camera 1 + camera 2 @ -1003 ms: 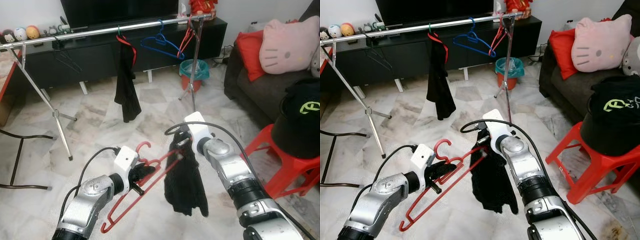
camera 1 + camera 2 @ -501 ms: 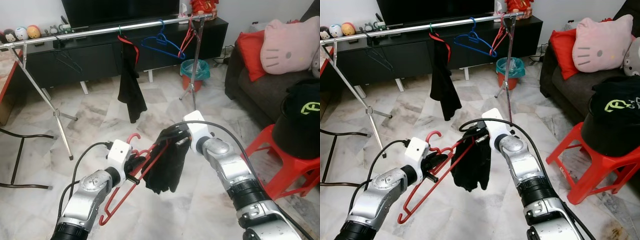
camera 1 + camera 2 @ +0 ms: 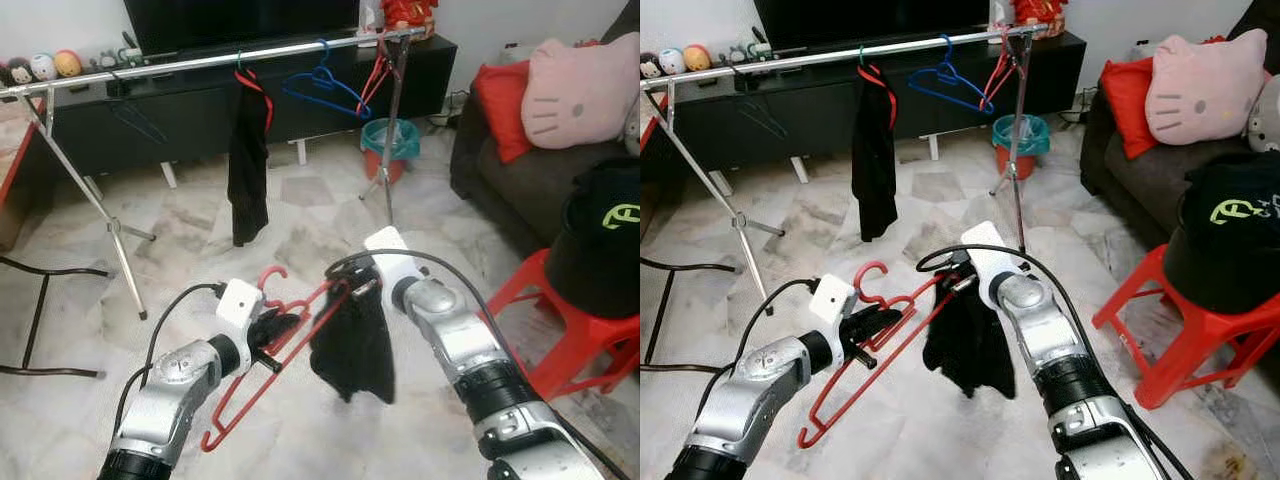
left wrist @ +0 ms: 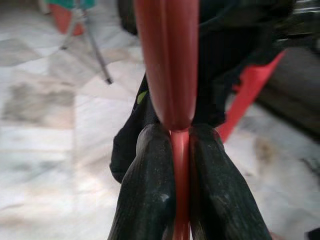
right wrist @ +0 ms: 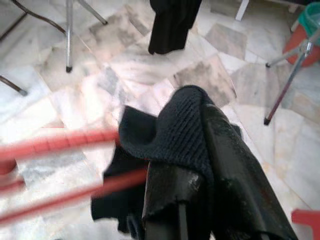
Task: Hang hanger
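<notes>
A red hanger (image 3: 270,375) is held low in front of me, hook up near my left gripper (image 3: 277,327), which is shut on its neck; the left wrist view shows both black fingers (image 4: 150,195) pinching the red bar (image 4: 170,60). A black garment (image 3: 352,340) hangs from the hanger's right end. My right gripper (image 3: 352,283) is shut on the garment's top edge, and the right wrist view shows knit cloth (image 5: 180,130) draped over its fingers. The silver clothes rail (image 3: 200,62) spans the back, above and beyond both arms.
On the rail hang a black garment on a green-hooked hanger (image 3: 248,150), a blue hanger (image 3: 322,85) and red hangers (image 3: 376,65). The rail's tripod legs (image 3: 110,230) stand left; a teal bin (image 3: 390,140) behind. A red stool (image 3: 570,320) and sofa with cushions (image 3: 580,90) are right.
The black garment has swung back down and to the right, hanging straighter under my right gripper. The hanger has tilted slightly; both grips are unchanged.
</notes>
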